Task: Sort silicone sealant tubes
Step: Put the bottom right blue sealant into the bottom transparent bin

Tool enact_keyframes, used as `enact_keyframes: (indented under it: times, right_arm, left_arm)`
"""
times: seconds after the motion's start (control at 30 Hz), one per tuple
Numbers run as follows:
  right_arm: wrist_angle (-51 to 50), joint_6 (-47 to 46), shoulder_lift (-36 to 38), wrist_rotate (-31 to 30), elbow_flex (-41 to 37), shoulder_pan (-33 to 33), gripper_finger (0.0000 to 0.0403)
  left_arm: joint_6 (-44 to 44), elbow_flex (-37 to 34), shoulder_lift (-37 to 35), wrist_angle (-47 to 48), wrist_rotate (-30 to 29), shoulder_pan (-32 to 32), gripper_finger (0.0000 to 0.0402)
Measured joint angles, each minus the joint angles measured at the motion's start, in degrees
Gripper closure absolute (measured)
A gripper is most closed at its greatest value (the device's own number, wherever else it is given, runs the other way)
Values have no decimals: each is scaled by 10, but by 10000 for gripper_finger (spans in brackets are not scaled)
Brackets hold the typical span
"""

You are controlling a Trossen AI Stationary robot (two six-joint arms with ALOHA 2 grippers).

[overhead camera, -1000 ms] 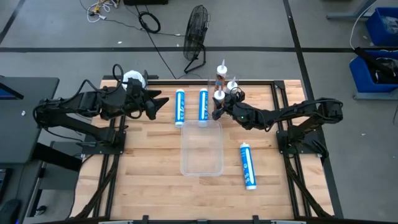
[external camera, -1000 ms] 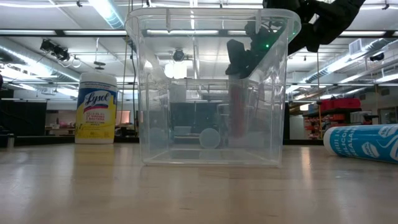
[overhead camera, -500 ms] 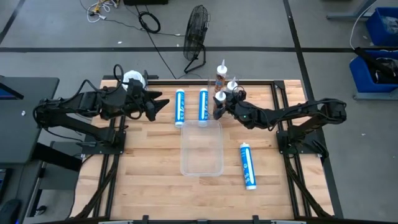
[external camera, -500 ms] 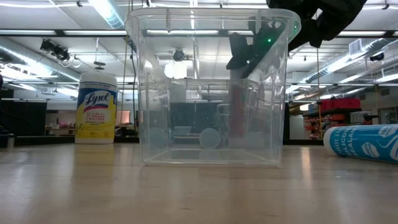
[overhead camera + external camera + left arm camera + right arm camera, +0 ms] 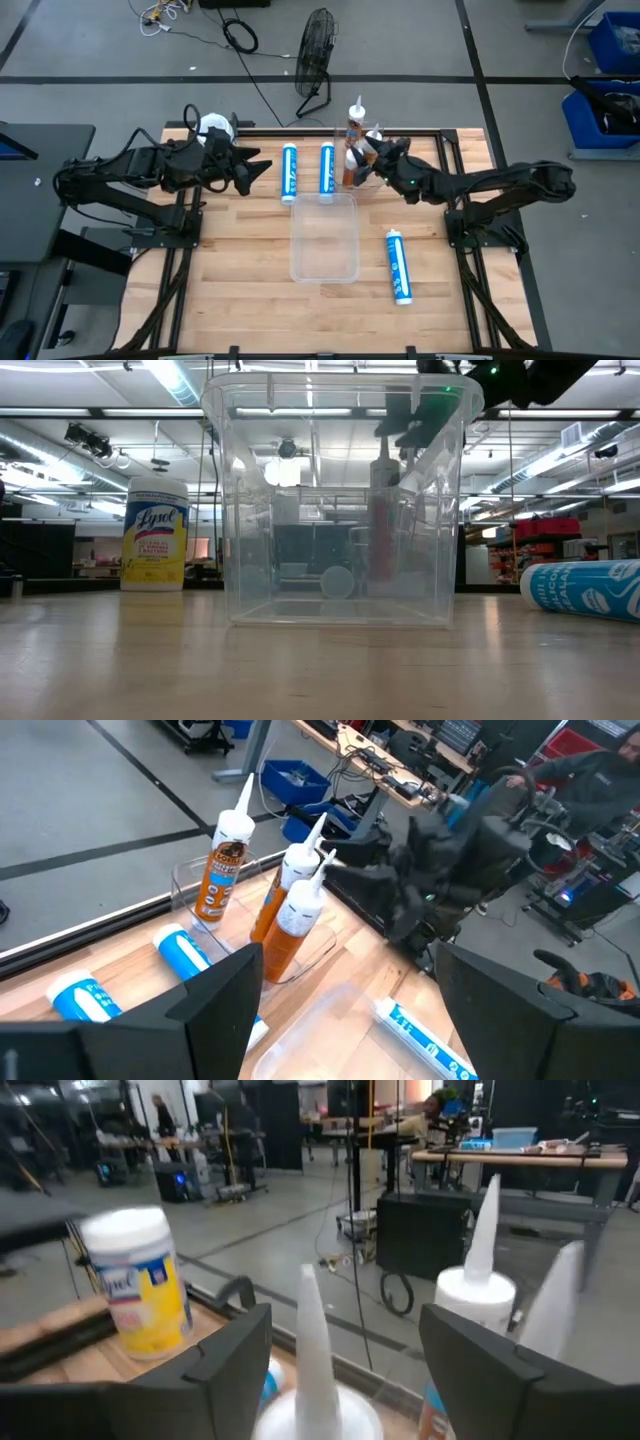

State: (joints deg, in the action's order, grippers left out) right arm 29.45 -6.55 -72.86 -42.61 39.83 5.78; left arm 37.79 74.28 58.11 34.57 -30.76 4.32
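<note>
Three orange sealant tubes (image 5: pixel 292 916) stand upright on their bases in a low clear tray (image 5: pixel 190 880) at the table's far edge, white nozzles up. Two blue tubes (image 5: pixel 289 172) (image 5: pixel 326 170) lie side by side near them. A third blue tube (image 5: pixel 398 265) lies at the near right. My right gripper (image 5: pixel 368 160) hovers open just above the nearest orange tube (image 5: pixel 350 162), whose nozzle (image 5: pixel 312 1330) rises between the fingers without touching them. My left gripper (image 5: pixel 250 168) waits open at the far left, above the table.
A clear plastic bin (image 5: pixel 324 235) stands in the table's middle with nothing in it. A yellow wipes canister (image 5: pixel 212 128) with a white lid stands at the far left corner, beside the left arm. A fan (image 5: pixel 315 50) stands on the floor beyond the table.
My right gripper has risen from beside the nearest orange tube. The tube stays standing in its tray.
</note>
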Motion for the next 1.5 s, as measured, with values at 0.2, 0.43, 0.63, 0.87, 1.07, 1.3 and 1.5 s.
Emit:
enact_keyframes:
  times: [0.2,0.43,0.63,0.87,1.07,1.3,1.5]
  right_arm:
    - [-28,-11,62,1,7,-34,144]
    - [-272,-95,106,2,108,-84,144]
    - [-508,-198,110,8,232,-126,144]
    - [-726,-343,110,80,337,-159,144]
    - [-825,-471,108,189,354,-182,144]
    - [-914,-585,73,323,354,-225,144]
    - [-981,-683,23,377,354,-265,131]
  left_arm:
    - [-1,0,0,0,-7,0,101]
    - [-25,0,0,0,-14,0,101]
    - [-56,0,0,-1,-14,0,101]
    - [-84,0,0,-1,-14,0,101]
    - [-101,0,0,-1,-14,0,101]
    - [-77,0,0,0,-14,0,101]
    - [-72,0,0,0,-14,0,101]
